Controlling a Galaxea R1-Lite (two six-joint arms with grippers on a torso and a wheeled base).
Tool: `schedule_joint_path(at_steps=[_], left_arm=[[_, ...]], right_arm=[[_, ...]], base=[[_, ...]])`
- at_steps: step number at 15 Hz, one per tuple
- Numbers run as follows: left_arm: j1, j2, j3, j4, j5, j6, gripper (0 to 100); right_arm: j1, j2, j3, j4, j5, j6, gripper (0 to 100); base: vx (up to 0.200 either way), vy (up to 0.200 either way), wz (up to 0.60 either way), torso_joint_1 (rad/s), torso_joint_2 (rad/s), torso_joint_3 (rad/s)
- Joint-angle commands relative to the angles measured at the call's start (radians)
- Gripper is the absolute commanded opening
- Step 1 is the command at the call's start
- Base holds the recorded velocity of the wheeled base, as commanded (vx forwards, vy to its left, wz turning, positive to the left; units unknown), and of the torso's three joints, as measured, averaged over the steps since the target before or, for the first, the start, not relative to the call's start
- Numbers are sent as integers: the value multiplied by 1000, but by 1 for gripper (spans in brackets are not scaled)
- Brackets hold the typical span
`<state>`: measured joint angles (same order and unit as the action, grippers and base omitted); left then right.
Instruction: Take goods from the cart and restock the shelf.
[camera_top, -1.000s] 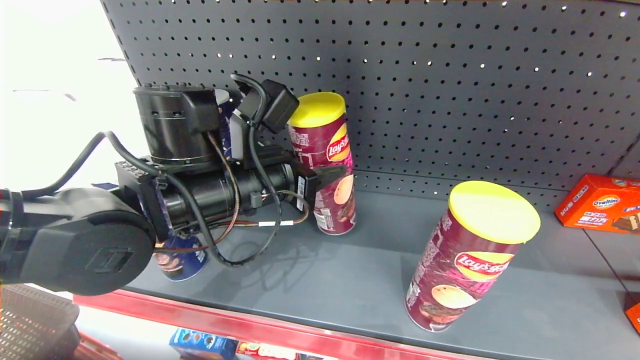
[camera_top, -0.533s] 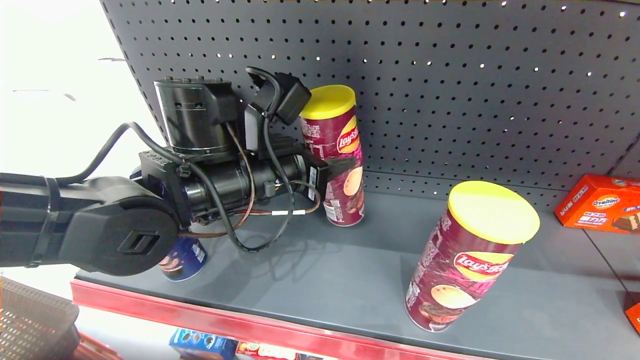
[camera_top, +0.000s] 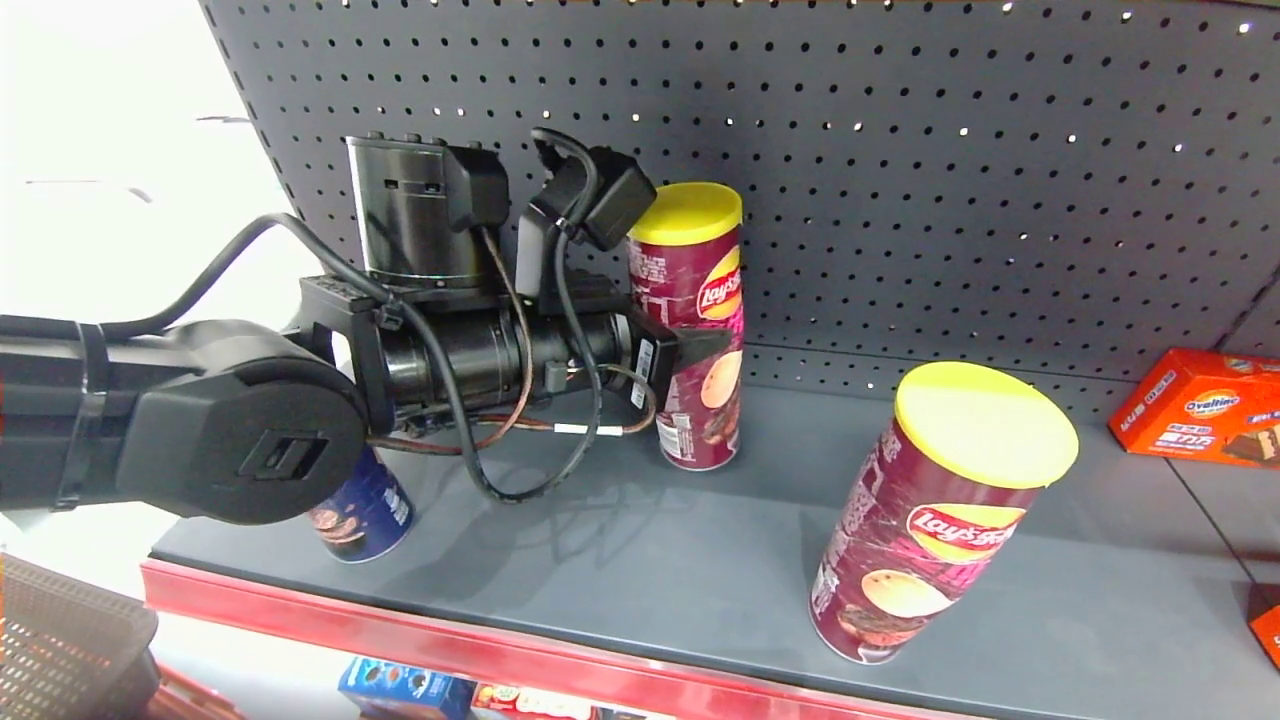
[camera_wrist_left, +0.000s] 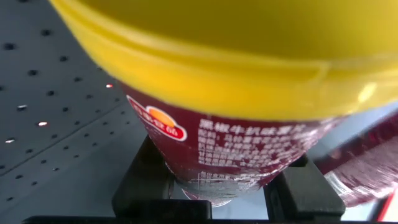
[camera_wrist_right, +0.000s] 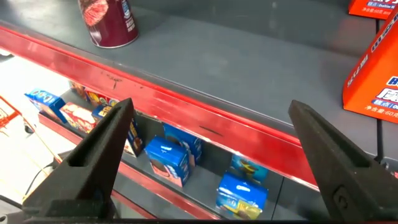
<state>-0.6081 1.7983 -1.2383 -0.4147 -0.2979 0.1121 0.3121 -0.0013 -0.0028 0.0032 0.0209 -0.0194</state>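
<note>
Grey shelf (camera_top: 620, 560), rear zone by the pegboard (camera_top: 900, 150): the upright chip can (camera_top: 690, 260) is clamped in my left gripper (camera_top: 705, 345). A second chip can (camera_top: 935, 520) stands well apart to its right. My right gripper (camera_wrist_right: 211, 106) is spread wide.

Counted on the shelf (camera_top: 640, 570): two maroon cans, a back can (camera_top: 690, 290) and a front can (camera_top: 930, 520), and one blue can (camera_top: 365, 512). Two orange boxes noted, a rear box (camera_top: 1195, 405) and an edge box (camera_top: 1268, 630). Below, blue packs (camera_wrist_right: 166, 160) number at least four; full count not determinable
</note>
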Motion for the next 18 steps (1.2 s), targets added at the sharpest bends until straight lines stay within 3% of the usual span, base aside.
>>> schedule_joint_path(at_steps=[1,5,6,9,14,18], left_arm=[[-4,-5,-6,14,-1,1,0],[2,-27,2,20,-79,1,0],[4,-28,0,17,-96,15,0],[7,-34,-1,68,-90,41,0],[4,-45,-44,109,-156,44,0],[10,-8,-89,137,-156,43,0]], right_arm=[[1,1,0,0,1,-1,100],[1,1,1,0,1,-1,100],[1,1,0,0,1,-1,100],[1,1,0,0,1,-1,100],[1,1,0,0,1,-1,100],[1,1,0,0,1,-1,100]], base=[[0,0,0,0,0,0],[0,0,0,0,0,0],[0,0,0,0,0,0],[0,0,0,0,0,0],[0,0,0,0,0,0],[0,0,0,0,0,0]])
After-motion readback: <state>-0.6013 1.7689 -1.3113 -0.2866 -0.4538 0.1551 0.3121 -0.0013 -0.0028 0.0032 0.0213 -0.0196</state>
